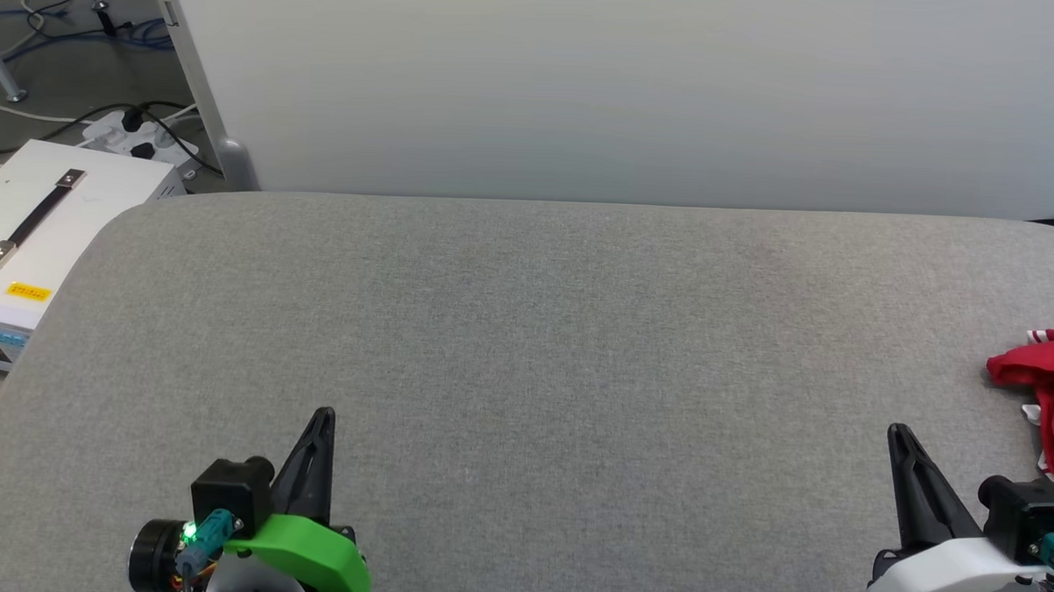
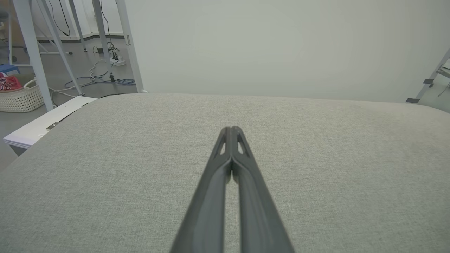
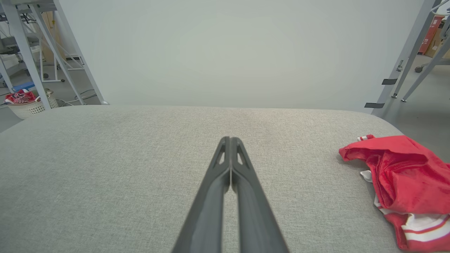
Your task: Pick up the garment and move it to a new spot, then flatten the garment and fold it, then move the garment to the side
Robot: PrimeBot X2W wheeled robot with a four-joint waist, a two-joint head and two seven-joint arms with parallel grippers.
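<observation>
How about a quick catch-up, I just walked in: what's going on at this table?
Nothing is being handled right now. The robot's left gripper and right gripper are both shut and empty, at the near side of the grey padded table. The garment, a red shirt with white striped trim, lies crumpled near the table's right edge, to the right of the right gripper and untouched. Picking it up has not begun.

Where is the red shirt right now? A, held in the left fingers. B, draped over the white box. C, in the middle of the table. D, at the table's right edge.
D: the shirt lies crumpled at the right edge of the table, just right of the right gripper, which is shut and empty.
</observation>
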